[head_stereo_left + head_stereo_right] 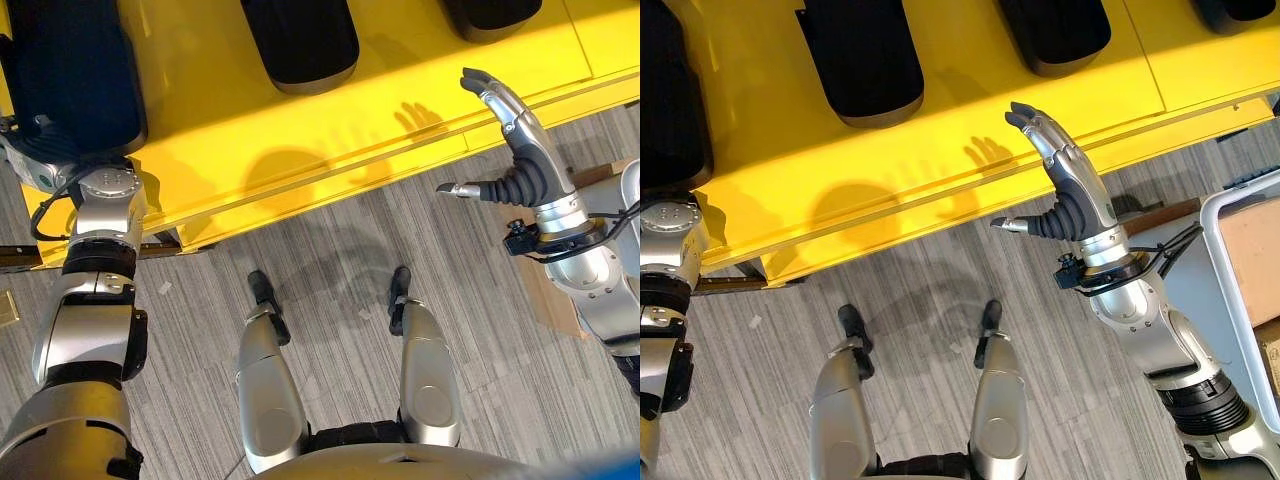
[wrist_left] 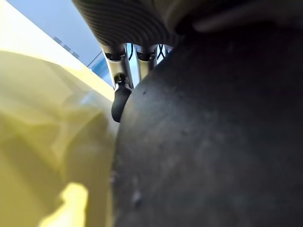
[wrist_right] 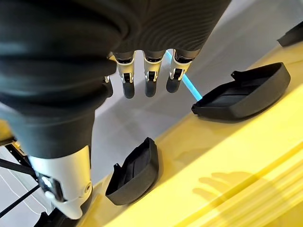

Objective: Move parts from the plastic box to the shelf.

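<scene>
Several black parts (image 1: 862, 60) already lie on the yellow shelf (image 1: 940, 150); the right hand (image 1: 1065, 185) hovers open and empty, while the left hand (image 2: 120, 101) presses another part (image 1: 65, 75), grip unclear

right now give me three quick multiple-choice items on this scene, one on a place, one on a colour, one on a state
1. Where do the black moulded plastic parts lie?
A. on the grey floor
B. on the yellow shelf
C. in the right hand

2. What colour is the shelf?
A. yellow
B. blue
C. white

3. How is the right hand?
A. open and empty
B. curled round a part
C. pressed flat on the shelf

Answers: 1 B, the parts rest on the shelf's top. 2 A, its surface is bright yellow. 3 A, straight fingers held above the shelf edge, nothing in them.
</scene>
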`<state>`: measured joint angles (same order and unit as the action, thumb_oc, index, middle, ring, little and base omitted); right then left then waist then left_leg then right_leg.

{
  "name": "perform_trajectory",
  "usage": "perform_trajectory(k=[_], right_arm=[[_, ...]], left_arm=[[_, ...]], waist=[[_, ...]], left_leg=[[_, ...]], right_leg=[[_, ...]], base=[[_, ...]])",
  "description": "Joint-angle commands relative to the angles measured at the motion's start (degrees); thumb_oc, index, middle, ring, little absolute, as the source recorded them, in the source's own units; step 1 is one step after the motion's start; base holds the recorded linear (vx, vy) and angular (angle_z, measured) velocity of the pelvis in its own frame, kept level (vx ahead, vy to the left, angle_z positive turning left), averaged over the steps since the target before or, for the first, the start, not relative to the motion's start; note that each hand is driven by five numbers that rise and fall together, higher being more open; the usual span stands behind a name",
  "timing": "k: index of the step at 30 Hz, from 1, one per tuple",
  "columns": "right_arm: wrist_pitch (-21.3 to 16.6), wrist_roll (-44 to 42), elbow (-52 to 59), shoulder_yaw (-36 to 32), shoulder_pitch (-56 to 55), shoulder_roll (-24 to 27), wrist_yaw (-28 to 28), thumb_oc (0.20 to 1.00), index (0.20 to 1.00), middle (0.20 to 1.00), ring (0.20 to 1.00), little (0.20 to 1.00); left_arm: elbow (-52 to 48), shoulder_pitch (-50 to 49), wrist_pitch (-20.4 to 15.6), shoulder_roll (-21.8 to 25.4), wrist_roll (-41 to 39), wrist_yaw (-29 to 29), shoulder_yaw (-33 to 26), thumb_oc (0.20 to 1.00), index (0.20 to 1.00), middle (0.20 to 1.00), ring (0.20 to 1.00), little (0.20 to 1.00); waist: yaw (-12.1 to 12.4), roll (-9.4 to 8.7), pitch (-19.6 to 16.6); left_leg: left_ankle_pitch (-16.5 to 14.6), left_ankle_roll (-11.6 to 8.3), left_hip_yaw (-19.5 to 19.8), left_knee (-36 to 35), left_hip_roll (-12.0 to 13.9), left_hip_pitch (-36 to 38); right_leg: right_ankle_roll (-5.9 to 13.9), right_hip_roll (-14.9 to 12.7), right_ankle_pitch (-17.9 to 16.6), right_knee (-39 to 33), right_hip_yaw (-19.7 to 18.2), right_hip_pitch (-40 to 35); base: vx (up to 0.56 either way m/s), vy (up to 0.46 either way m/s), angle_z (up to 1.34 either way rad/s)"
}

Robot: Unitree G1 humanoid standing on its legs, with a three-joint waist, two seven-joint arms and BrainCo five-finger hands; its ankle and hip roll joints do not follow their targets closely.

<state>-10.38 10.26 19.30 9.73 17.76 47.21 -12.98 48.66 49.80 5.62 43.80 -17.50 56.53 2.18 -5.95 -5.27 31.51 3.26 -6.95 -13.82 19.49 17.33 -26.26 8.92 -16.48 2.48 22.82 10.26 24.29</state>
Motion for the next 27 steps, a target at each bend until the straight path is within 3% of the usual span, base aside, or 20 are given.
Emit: perform_trajectory(k=[1,2,9,19,22,23,24,27], right_arm=[[-1.3,-0.26,3.17,-3.09,1.2,-0.64,-2.18,1.0,1.0,1.0,1.0,1.0],[-1.06,-0.16,3.28,-3.17,1.14,-0.5,-2.32,1.0,1.0,1.0,1.0,1.0],[-1.01,-0.77,3.23,-3.16,1.05,-0.18,-2.31,1.0,1.0,1.0,1.0,1.0],[0.44,0.48,3.23,-1.42,1.48,-1.1,-3.42,1.0,1.0,1.0,1.0,1.0],[0.59,0.42,2.98,-1.14,1.6,-1.38,-3.73,1.0,1.0,1.0,1.0,1.0],[0.54,0.32,3.01,-1.06,1.65,-1.49,-3.74,1.0,1.0,1.0,1.0,1.0],[0.76,0.24,3.36,-1.11,1.59,-1.65,-3.59,1.0,1.0,1.0,1.0,1.0],[0.43,0.2,3.65,-1.04,0.82,-2.16,-3.74,1.0,1.0,1.0,1.0,1.0]], left_arm=[[0.57,3.33,-1.19,5.61,-0.12,0.82,0.71,0.2,0.2,0.2,0.2,0.2],[0.72,3.79,-0.81,5.88,-0.13,0.35,1.04,0.2,0.2,0.2,0.2,0.2],[2.29,7.29,0.83,6.6,0.89,-0.64,3.85,0.2,0.2,0.2,0.2,0.2],[1.9,7.68,0.2,5.29,-0.59,-1.76,5.33,0.222,0.222,0.222,0.222,0.222],[2.54,6.82,0.28,4.48,-4.6,-1.52,4.19,0.2,0.2,0.2,0.2,0.2],[2.71,6.43,0.09,4.23,-4.53,-1.87,3.94,0.247,0.247,0.247,0.247,0.247],[2.61,5.96,-0.04,3.76,-4.59,-1.62,3.58,1.0,1.0,1.0,1.0,1.0],[2.02,3.42,-1.43,2.09,-6.58,-1.96,1.85,1.0,1.0,1.0,1.0,1.0]], waist=[[-1.01,-2.06,-1.72],[-1.07,-2.01,-1.74],[-1.4,-2.61,-1.73],[-1.11,-2.52,-1.71],[-0.96,-2.5,-1.71],[-0.95,-2.55,-1.71],[-0.89,-2.67,-1.71],[-0.79,-3.01,-1.71]], left_leg=[[-7.78,2.36,-5.05,5.8,-2.34,1.94],[-9.35,1.86,-4.38,6.23,-2.55,2.54],[-11.02,2.44,-4.64,8.78,-1.93,1.38],[-11.96,3.17,-4.72,9.98,-2.23,0.16],[-11.95,3.16,-4.84,9.58,-2.59,0.87],[-11.9,3.14,-4.83,9.4,-2.64,1.03],[-11.78,3.11,-4.8,9.18,-2.66,1.22],[-9.94,3.71,-5.82,7.9,-2.63,1.54]], right_leg=[[-2.05,5.9,2.39,1.15,0.99,1.03],[-1.54,6.01,3.53,1.6,0.47,0.54],[-1.42,5.86,3.8,3.03,0.12,1.42],[-1.22,5.58,3.73,4.1,0.13,2.63],[-0.99,5.53,3.62,3.65,0.33,1.9],[-0.93,5.55,3.56,3.47,0.37,1.72],[-0.89,5.57,3.5,3.35,0.41,1.53],[-1.4,5.71,2.18,2.31,1.05,1.31]], base=[[0.09,0.072,-0.02],[0.09,0.071,-0.03],[0.01,0.02,-0.03],[0.0,0.0,0.0],[0.01,-0.029,0.0],[-0.01,-0.064,0.0],[-0.01,-0.08,-0.01],[-0.07,-0.093,0.01]])
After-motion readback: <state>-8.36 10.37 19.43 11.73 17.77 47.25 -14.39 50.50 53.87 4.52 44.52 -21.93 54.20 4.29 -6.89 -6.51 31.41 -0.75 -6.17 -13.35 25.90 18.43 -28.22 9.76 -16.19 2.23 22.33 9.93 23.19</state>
